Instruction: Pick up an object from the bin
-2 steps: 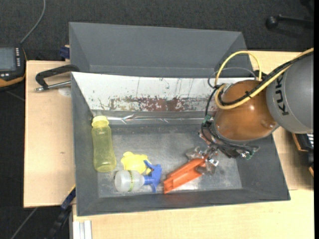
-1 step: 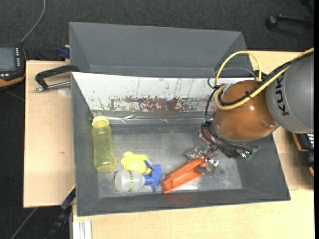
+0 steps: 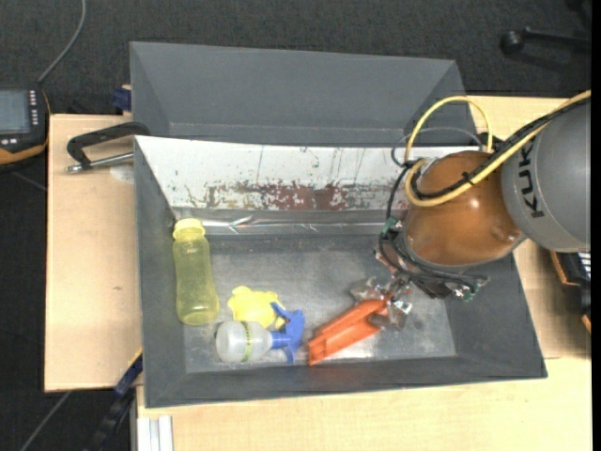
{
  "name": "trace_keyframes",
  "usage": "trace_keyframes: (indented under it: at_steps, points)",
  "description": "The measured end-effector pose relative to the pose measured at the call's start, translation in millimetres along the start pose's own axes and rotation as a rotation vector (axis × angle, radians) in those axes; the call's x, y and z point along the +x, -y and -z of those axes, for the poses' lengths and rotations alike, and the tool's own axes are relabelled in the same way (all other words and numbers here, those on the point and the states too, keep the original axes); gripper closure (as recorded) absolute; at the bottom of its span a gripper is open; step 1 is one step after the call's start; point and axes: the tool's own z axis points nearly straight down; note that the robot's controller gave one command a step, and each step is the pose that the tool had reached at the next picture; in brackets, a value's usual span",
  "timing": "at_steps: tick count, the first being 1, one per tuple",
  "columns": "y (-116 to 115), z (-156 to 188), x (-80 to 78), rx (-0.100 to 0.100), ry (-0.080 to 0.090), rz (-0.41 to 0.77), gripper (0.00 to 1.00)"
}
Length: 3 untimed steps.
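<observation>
along the near wall of the bin (image 3: 347, 381) lies a row of small things: a clear round piece with a green middle (image 3: 238, 342), a blue plastic piece (image 3: 291, 329) touching it, and to the right a long orange thing (image 3: 340, 336) lying aslant, its far end pointing toward the right. just behind the clear piece sits a small yellow lump (image 3: 254, 303). on the left a pale yellow bottle (image 3: 193, 275) lies with its cap toward the back wall.

further in, the tool (image 3: 394, 305) is down near the bin floor, right at the far end of the orange thing, touching it or very nearly. whether the tool is spread or pressed together i cannot tell, as the metal parts there overlap the orange end too closely to sort out. behind it bulges the arm's brown-orange wrist cover (image 3: 460, 214), with a yellow cable (image 3: 451, 106) looping over it.

by my reading the approach is done, since the arm is low and at one thing. the orange thing lies on the bin floor, so nothing is lifted yet. a sure grip and the lift out of the bin are left.
</observation>
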Motion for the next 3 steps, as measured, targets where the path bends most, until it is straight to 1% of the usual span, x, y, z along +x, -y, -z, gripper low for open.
trace_keyframes:
  at_steps: [1, 2, 3]
  points:
    - [-6.1, 109.8, -9.2, 0.002, 0.005, -0.02, 1.0]
    - [-6.0, 109.8, -9.2, 0.002, 0.005, -0.02, 1.0]
    - [2.2, 157.0, -10.4, -0.002, 0.003, -0.044, 1.0]
